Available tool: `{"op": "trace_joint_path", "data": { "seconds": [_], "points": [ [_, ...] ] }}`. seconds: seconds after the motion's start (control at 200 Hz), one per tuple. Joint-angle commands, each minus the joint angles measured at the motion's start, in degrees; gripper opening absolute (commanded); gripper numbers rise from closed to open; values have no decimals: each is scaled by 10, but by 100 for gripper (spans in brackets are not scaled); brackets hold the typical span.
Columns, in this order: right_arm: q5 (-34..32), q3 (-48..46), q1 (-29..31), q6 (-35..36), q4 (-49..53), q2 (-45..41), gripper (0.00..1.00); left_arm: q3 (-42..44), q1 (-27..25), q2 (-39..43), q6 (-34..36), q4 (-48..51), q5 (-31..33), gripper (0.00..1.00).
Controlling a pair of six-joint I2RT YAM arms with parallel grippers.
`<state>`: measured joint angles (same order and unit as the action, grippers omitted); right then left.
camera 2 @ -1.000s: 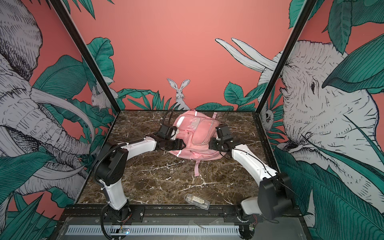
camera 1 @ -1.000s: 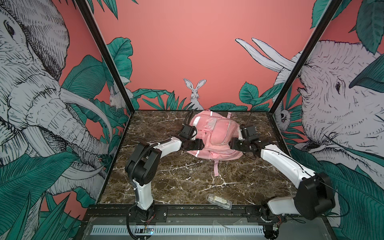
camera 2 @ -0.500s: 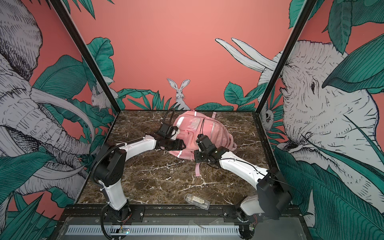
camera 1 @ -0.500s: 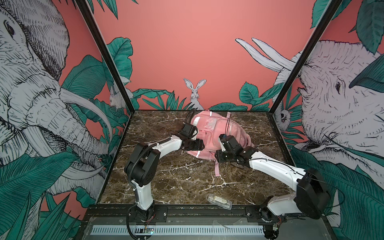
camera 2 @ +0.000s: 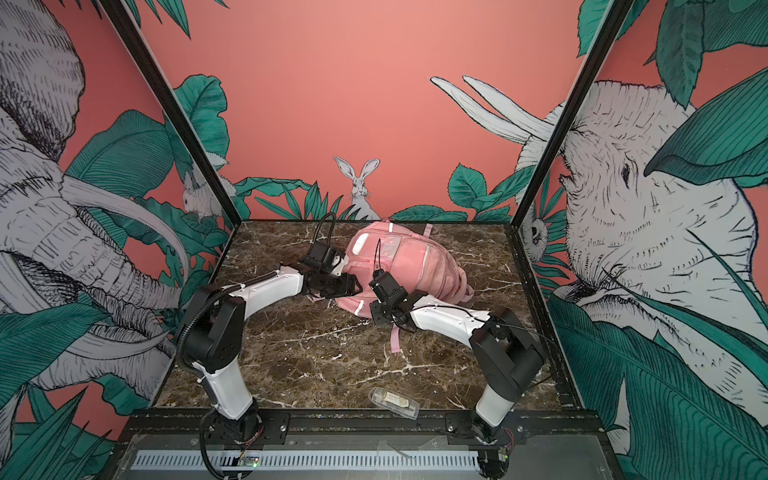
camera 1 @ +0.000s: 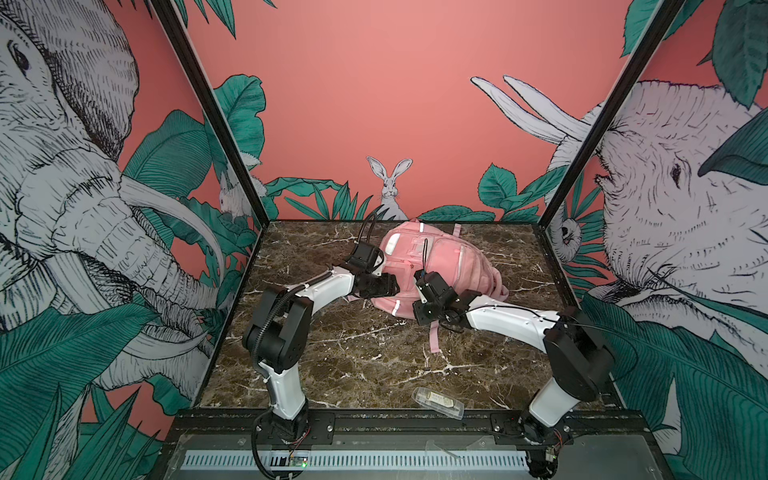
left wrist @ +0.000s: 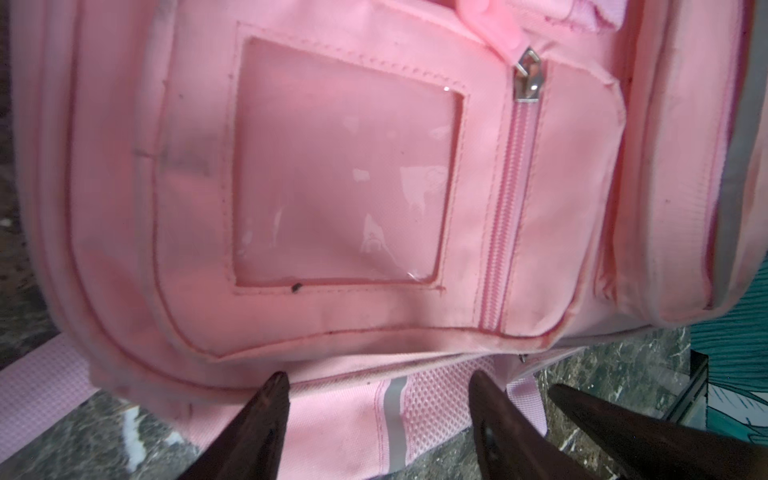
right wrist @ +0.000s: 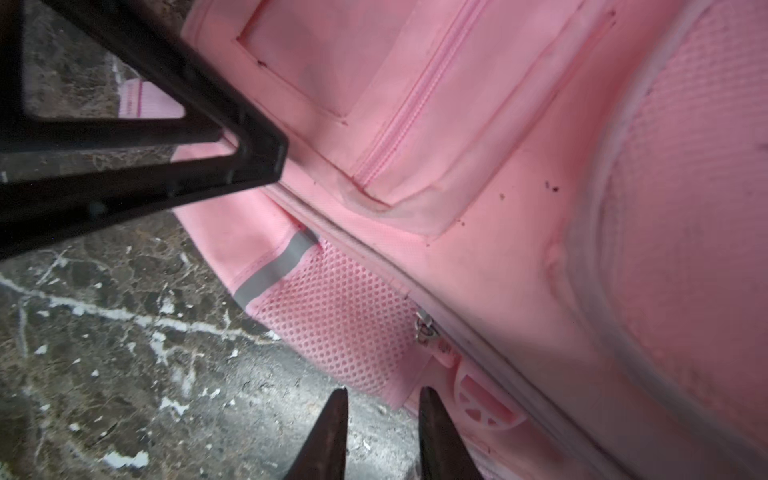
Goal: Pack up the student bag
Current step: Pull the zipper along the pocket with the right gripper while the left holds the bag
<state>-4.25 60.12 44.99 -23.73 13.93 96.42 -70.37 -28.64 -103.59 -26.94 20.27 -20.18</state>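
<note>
- student bag [left wrist: 332, 166] runs off the left wrist view on most sides
- clear packet [camera 1: 437, 402], around 6 o'clock on the surface [camera 1: 332, 353]: print too tiny to read
- right claw [right wrist: 382, 395] mostly cropped by the frame

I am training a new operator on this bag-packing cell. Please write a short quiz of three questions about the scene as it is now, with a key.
1. True or false: the bag stands upright.
2. Between the left gripper and the right gripper, whose fingers stand wider apart? A. left B. right C. equal
3. What lies near the front edge of the table?

Key
1. False: it lies on the table, front pockets up.
2. A
3. A clear case.
</note>
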Motion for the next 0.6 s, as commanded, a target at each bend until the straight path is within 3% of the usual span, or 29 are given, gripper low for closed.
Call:
{"op": "trace_joint_path", "data": {
  "seconds": [0.0, 0.595],
  "points": [
    [-36, 18, -1, 18, -6, 16, 28, 6, 4, 35, 8, 16, -6, 70],
    [-60, 9, -14, 28, -42, 55, 22, 22, 9, 51, 6, 20, 1, 70]
  ]
}}
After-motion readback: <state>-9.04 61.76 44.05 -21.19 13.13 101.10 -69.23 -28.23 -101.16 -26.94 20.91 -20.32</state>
